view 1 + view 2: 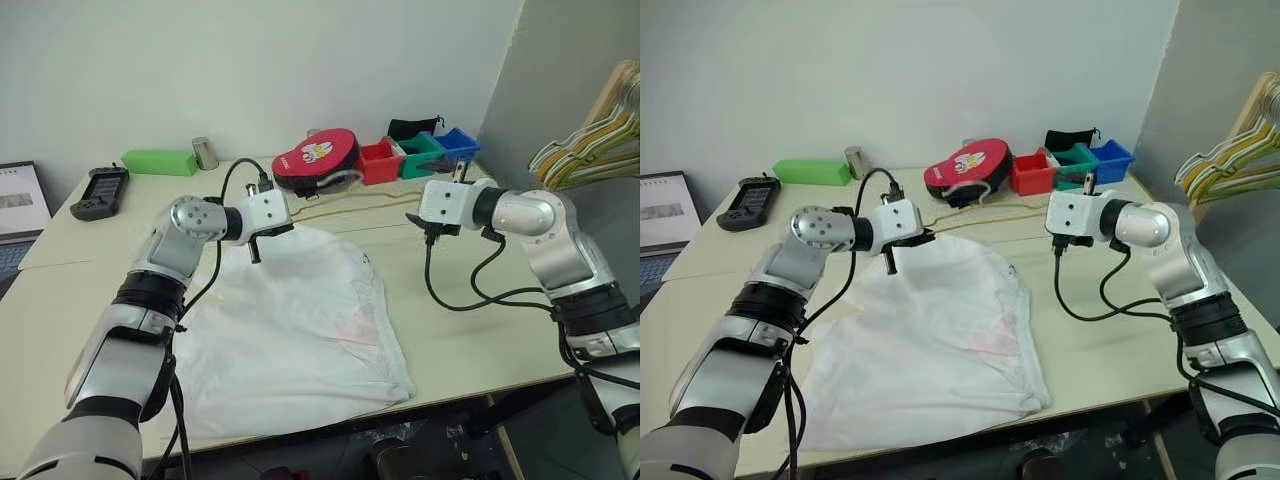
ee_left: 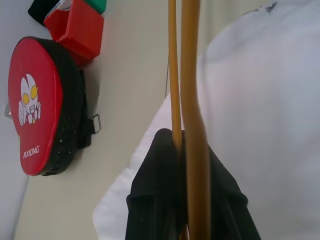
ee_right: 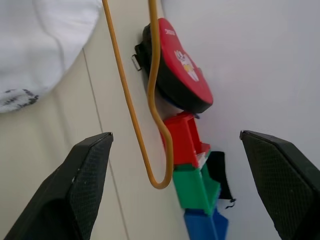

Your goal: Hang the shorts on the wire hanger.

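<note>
The left gripper (image 2: 187,200) pinches one end of the yellow wire hanger (image 3: 150,100), which hangs just above the table (image 1: 470,330) at the far edge of the spread white shorts (image 1: 300,330) (faint pinkish mark); the right gripper (image 3: 180,185) stands spread wide, clear of the hanger's other end

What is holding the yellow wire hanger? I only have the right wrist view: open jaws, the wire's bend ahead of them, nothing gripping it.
Observer: The left gripper holds it. The left wrist view shows its jaws shut on the wire hanger.
Operator: And the shorts? I see just a white corner.
Observer: The shorts lie spread on the table, reaching its near edge.
Operator: Any other hangers around?
Observer: Yes, a bunch of similar wire hangers is off to the robot's right, beyond the table.
</note>
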Controlling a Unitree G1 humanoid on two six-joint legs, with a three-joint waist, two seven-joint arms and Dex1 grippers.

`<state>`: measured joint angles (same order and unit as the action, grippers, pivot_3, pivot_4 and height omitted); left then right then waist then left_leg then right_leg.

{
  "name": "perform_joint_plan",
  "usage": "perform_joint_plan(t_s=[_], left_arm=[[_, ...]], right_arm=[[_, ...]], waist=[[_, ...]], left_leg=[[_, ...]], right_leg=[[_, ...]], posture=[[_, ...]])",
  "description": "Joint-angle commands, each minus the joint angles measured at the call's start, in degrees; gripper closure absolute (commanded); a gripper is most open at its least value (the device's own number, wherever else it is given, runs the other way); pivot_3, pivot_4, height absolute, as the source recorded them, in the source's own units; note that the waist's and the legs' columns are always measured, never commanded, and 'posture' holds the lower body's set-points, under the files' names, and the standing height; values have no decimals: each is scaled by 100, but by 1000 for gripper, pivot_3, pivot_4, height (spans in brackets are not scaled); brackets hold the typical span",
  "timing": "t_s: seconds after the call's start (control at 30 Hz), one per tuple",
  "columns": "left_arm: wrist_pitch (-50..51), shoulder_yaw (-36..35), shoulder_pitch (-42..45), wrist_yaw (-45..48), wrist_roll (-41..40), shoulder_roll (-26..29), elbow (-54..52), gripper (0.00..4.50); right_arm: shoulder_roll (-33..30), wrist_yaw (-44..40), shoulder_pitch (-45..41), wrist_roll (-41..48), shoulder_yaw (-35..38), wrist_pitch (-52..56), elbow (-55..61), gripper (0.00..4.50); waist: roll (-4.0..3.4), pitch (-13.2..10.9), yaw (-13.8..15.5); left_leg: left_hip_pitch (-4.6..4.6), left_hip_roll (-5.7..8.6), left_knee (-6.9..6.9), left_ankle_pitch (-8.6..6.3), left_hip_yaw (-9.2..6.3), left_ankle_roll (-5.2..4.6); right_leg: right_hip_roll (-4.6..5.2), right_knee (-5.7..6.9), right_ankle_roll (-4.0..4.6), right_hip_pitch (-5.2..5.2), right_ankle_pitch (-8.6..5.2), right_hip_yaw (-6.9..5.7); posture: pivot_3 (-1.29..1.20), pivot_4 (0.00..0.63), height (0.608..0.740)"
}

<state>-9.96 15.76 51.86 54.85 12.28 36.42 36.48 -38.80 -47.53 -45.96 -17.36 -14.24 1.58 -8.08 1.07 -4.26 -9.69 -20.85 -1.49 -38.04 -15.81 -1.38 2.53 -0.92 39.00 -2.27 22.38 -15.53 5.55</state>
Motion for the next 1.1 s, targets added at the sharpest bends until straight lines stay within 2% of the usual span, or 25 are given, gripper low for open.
perform_joint_plan(t_s=[0.03,0.27,0.47,0.7,0.8,1.1], left_arm=[[-417,-7,87,-272,222,112,-283,4500],[-1037,162,9,-589,743,217,-689,4500],[-1091,201,-97,-664,898,228,-875,4500],[-1053,138,-183,-634,825,188,-924,4500],[-1049,133,-171,-643,805,160,-930,4500],[-1060,154,-145,-630,764,109,-960,4500]], right_arm=[[-35,-201,-57,98,104,382,279,147],[-179,-293,-142,-217,-211,268,-391,147],[-161,-231,-317,-423,-326,71,-813,147],[-85,-350,-347,-317,-285,77,-797,147],[-79,-375,-338,-317,-281,65,-773,647],[-108,-348,-281,-368,-282,-11,-755,2835]], waist=[[0,0,1],[0,0,3],[0,0,-15],[0,0,6],[0,0,29],[0,0,34]], left_leg=[[0,0,0,0,1,0],[-1,1,1,0,8,0],[1,0,1,0,9,0],[1,0,1,0,5,0],[0,0,1,0,5,0],[0,0,1,0,6,0]], right_leg=[[0,0,-1,0,-1,0],[1,-2,-19,0,-11,2],[0,0,-20,0,-12,1],[0,0,-18,0,-10,2],[0,0,-16,0,-9,-1],[0,0,2,0,1,-1]], posture=[[-125,19,740],[-125,19,740],[-125,19,740],[-80,19,740],[-82,17,740],[-85,15,740]])
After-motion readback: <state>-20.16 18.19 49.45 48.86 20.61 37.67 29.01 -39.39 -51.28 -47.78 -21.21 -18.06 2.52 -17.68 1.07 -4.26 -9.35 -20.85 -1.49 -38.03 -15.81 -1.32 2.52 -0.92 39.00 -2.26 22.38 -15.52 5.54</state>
